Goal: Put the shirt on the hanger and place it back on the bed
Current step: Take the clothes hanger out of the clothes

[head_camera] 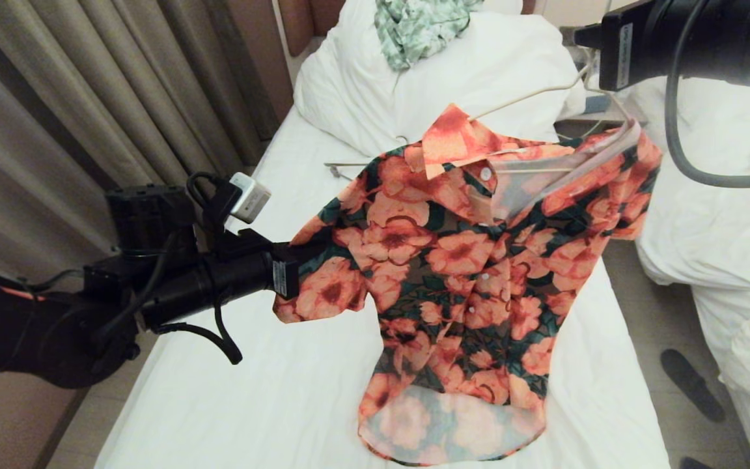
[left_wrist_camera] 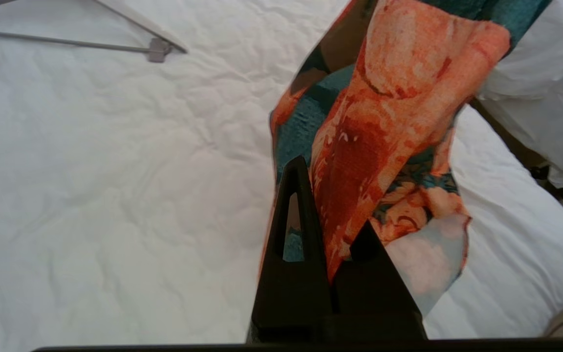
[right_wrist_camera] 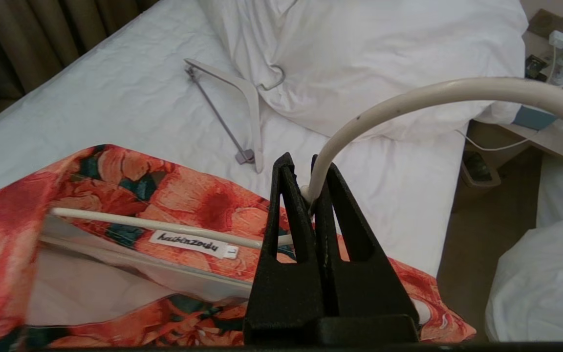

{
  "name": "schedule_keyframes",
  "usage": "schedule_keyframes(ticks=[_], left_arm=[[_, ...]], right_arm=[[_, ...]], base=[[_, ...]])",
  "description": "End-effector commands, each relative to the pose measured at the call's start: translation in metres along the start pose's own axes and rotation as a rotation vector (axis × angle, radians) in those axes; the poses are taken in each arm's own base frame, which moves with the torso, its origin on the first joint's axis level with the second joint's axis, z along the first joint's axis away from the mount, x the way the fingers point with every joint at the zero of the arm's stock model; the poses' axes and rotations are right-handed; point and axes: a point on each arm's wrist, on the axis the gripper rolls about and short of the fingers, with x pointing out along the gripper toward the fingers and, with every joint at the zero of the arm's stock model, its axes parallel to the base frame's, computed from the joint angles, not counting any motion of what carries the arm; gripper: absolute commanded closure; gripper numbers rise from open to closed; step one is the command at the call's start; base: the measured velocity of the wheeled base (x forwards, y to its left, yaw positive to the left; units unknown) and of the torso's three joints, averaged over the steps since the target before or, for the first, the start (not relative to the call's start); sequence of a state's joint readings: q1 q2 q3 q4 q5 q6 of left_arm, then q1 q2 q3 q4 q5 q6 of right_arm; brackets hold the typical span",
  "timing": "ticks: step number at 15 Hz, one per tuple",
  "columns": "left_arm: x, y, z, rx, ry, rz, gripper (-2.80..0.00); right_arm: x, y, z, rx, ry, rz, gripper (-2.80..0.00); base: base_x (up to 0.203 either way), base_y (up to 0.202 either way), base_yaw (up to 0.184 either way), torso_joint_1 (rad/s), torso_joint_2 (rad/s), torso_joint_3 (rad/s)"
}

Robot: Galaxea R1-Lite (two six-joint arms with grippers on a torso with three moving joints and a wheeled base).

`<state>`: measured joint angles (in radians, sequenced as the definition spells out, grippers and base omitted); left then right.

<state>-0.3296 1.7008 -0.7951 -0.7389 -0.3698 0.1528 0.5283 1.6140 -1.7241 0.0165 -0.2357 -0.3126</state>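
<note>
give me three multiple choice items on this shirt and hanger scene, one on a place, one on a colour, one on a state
1. Where does the pale green-and-white garment lie?
A. on the pillow
B. on the floor
C. over the curtain

2. What colour are the flowers on the shirt?
A. blue
B. coral-orange
C. yellow

3. What is the left gripper doing?
A. hanging open over the bed
B. shut on the thin hanger
C. shut on the shirt's sleeve

Answers:
1 A: the green-and-white garment sits on top of the white pillow at the head of the bed.
2 B: the shirt has big coral-orange blooms among dark green leaves.
3 C: the left gripper pinches sleeve fabric, while the right gripper is shut on the cream-white wire hanger.
</note>
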Motion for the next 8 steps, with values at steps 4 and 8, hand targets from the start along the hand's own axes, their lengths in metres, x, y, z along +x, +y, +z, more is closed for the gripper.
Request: schedule_keyframes(ticks=[4, 8], left_arm=[[0.003, -0.002, 0.002, 0.005, -0.009, -0.008, 0.00], [0.000, -0.006, 0.012, 0.017, -0.048, 0.029, 0.00]], right_arm=[[-0.003, -0.004, 0.001, -0.001, -0.003, -0.010, 0.00], [-0.002, -0.002, -0.002, -0.003, 0.007, -0.002, 0.00]], base=[[0.000, 0.000, 0.000, 0.000, 0.00, 0.000], [0.000, 0.000, 0.000, 0.000, 0.00, 0.000]])
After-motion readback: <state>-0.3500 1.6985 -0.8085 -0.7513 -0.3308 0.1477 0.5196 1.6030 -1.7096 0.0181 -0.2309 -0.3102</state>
